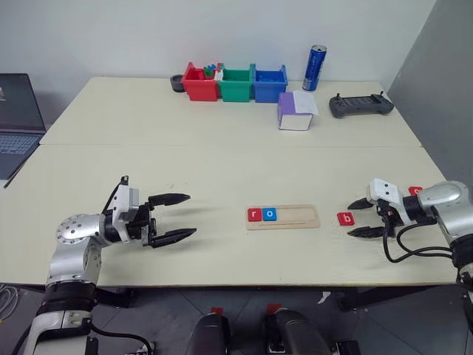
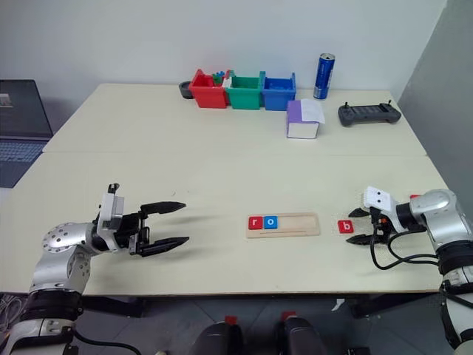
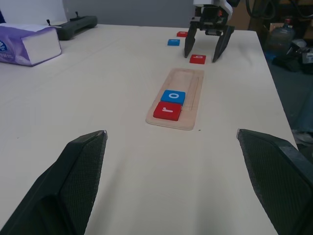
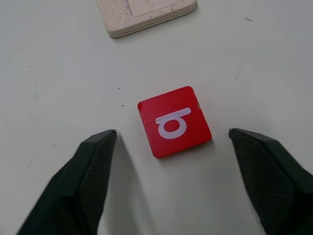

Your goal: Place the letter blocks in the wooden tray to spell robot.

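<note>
The wooden tray [image 1: 295, 217] lies at the table's middle front, with a red "r" block [image 1: 255, 215] and a blue "o" block [image 1: 270, 214] at its left end. To its right a red "b" block [image 1: 345, 219] lies flat on the table. My right gripper [image 1: 358, 217] is open and tilted down, its fingers [image 4: 93, 166] on either side of this block [image 4: 174, 121] without touching it. Beyond it lie a blue block [image 3: 173, 42] and another red block [image 3: 182, 34]. My left gripper [image 1: 191, 214] is open and empty, held level to the left of the tray.
Red [image 1: 200, 83], green [image 1: 236, 85] and blue [image 1: 269, 83] bins stand at the back edge beside a blue can [image 1: 315, 67]. A purple tissue box [image 1: 295, 111] and a black controller [image 1: 361, 106] sit at the back right. A laptop [image 1: 15, 118] lies far left.
</note>
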`<action>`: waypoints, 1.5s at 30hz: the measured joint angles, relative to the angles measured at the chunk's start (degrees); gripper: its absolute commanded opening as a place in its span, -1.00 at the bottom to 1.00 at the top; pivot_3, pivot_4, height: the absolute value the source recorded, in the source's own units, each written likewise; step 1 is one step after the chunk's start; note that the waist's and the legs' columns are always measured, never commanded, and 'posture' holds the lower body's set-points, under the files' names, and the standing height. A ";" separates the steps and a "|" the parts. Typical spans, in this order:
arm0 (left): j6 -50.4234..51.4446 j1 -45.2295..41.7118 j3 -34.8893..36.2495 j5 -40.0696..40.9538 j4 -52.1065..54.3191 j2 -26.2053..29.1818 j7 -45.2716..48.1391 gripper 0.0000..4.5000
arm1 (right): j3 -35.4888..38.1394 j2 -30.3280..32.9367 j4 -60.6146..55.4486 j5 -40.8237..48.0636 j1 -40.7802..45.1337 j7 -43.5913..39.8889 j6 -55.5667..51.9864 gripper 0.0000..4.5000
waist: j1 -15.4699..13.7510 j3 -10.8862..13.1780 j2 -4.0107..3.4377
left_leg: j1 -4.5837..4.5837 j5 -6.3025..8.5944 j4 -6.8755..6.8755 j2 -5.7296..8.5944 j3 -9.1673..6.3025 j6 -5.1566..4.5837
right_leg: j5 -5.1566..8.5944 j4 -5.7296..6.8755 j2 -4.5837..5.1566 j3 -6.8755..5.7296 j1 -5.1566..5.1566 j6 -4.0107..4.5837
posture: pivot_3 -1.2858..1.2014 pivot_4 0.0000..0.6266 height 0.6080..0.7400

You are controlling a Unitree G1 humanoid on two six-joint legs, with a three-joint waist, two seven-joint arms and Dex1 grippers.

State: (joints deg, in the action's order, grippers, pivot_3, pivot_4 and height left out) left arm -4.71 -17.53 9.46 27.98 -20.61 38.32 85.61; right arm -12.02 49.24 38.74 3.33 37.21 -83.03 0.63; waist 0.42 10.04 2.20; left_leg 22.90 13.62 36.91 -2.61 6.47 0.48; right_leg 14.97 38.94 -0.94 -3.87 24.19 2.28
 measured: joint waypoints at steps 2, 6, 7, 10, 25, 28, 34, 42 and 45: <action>0.37 -0.01 0.00 0.01 0.01 0.19 -0.03 1.00 | 0.00 -0.08 0.47 -0.07 0.22 -0.47 0.14 -0.04 | -0.04 0.00 0.00 | 0.00 0.00 0.00 0.00 0.01 0.00 | 0.00 0.00 0.00 0.01 0.00 0.00 | 0.03 -0.52 1.00; 0.52 -0.03 0.00 0.02 0.01 0.22 -0.04 1.00 | 0.00 -0.13 -0.23 -0.04 0.37 -0.70 -0.67 -0.35 | -0.03 0.00 -0.01 | 0.00 0.00 0.00 0.00 0.01 0.00 | 0.00 0.01 0.01 0.01 0.00 0.00 | 0.03 -0.52 1.00; 0.54 -0.06 0.00 0.01 0.01 0.24 -0.03 1.00 | 0.01 -0.12 -1.59 0.05 0.38 -0.72 -2.54 -0.35 | -0.01 0.01 -0.02 | 0.00 0.00 0.00 0.00 0.01 0.00 | 0.00 0.02 0.01 0.01 0.01 0.00 | 0.03 -0.52 1.00; 0.55 -0.35 0.00 0.01 0.00 0.24 0.01 1.00 | 0.03 0.32 -8.35 0.51 0.52 -1.09 -10.09 -0.35 | 0.03 0.03 -0.05 | 0.01 0.00 0.01 -0.01 0.01 0.00 | 0.00 0.04 0.01 0.01 0.03 0.01 | 0.03 -0.52 1.00; 0.42 -0.80 -0.14 -0.11 -0.22 0.07 0.18 1.00 | -10.70 -9.23 -28.96 -1.25 7.84 1.06 -21.06 -0.35 | -0.19 0.02 -0.04 | 0.06 0.00 0.06 0.04 0.02 0.00 | 0.00 0.03 0.10 -0.01 0.05 0.02 | 0.03 -0.52 1.00; 0.22 0.07 -0.14 -0.11 -0.20 0.02 0.15 1.00 | -11.26 -10.48 -25.82 -2.50 9.99 1.62 -19.81 -0.35 | -0.19 0.02 -0.04 | 0.06 0.00 0.05 0.03 0.01 0.00 | 0.02 0.04 0.09 -0.03 0.05 0.06 | 0.03 -0.52 1.00; -0.62 1.24 -0.13 -0.09 0.58 -0.31 -0.18 1.00 | -12.19 -12.36 -20.15 -4.53 11.90 1.72 -17.00 -0.35 | -0.18 0.02 -0.04 | 0.06 0.00 0.05 0.02 0.01 0.00 | 0.02 0.06 0.09 -0.02 0.05 0.08 | 0.03 -0.52 1.00; -0.98 2.23 -0.09 -0.04 0.88 -0.35 -0.84 1.00 | -13.94 -14.82 -16.63 -6.92 12.00 1.48 -14.25 -0.35 | -0.06 0.02 -0.04 | 0.04 0.00 0.05 0.01 0.01 0.00 | 0.02 0.09 0.08 -0.03 0.05 0.08 | 0.03 -0.52 1.00; -1.01 2.32 -0.07 -0.01 0.90 -0.35 -1.02 1.00 | -14.09 -16.28 -15.30 -7.78 12.31 1.91 -13.65 -0.35 | -0.04 0.02 -0.04 | 0.04 0.00 0.05 0.01 0.01 0.00 | 0.02 0.09 0.08 -0.03 0.06 0.08 | 0.03 -0.52 1.00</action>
State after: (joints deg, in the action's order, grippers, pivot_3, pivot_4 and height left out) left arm -5.72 -15.21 9.39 27.98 -19.71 37.97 84.59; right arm -26.12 32.96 23.44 -4.44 49.53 -81.12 -13.02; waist 0.38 10.06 2.15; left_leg 22.94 13.62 36.96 -2.60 6.48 0.48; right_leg 14.98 39.04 -0.86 -3.90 24.24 2.35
